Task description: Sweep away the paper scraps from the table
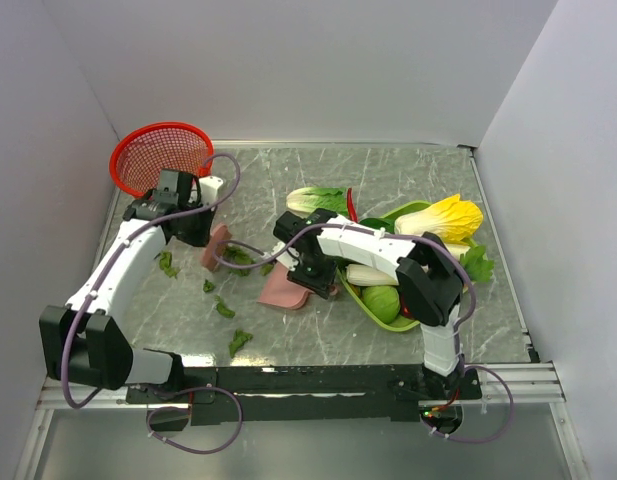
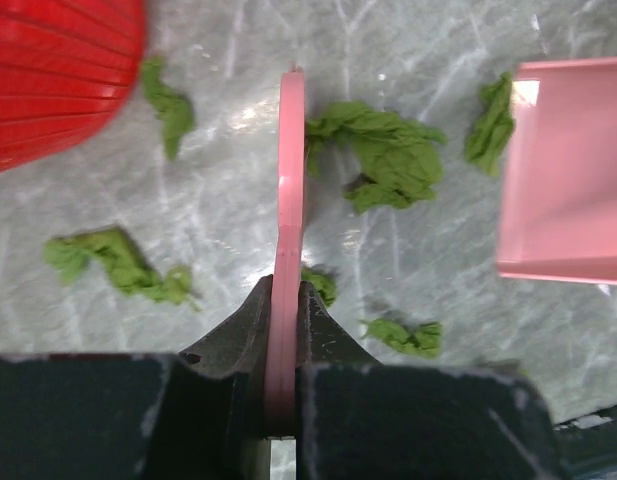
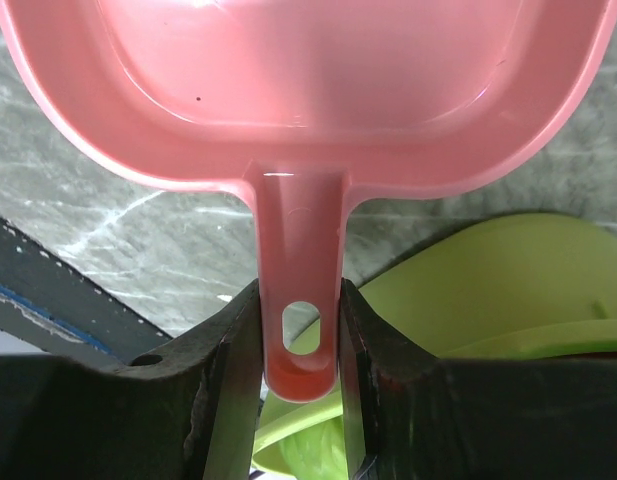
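Note:
Several dark green paper scraps (image 1: 224, 309) lie on the grey marble table (image 1: 408, 170), between the two arms; they also show in the left wrist view (image 2: 393, 160). My left gripper (image 1: 200, 232) is shut on a flat pink scraper (image 2: 288, 200), held edge-on just left of the biggest scrap. My right gripper (image 1: 310, 272) is shut on the handle (image 3: 300, 300) of the pink dustpan (image 1: 283, 290), which sits on the table with its mouth towards the scraps. The dustpan (image 3: 298, 70) looks empty in the right wrist view.
A red mesh basket (image 1: 160, 155) stands at the back left. A lime green tray (image 1: 373, 300) with toy vegetables lies at the right, a yellow cabbage (image 1: 446, 217) on it and a pale cabbage (image 1: 313, 199) beside it. White walls surround the table.

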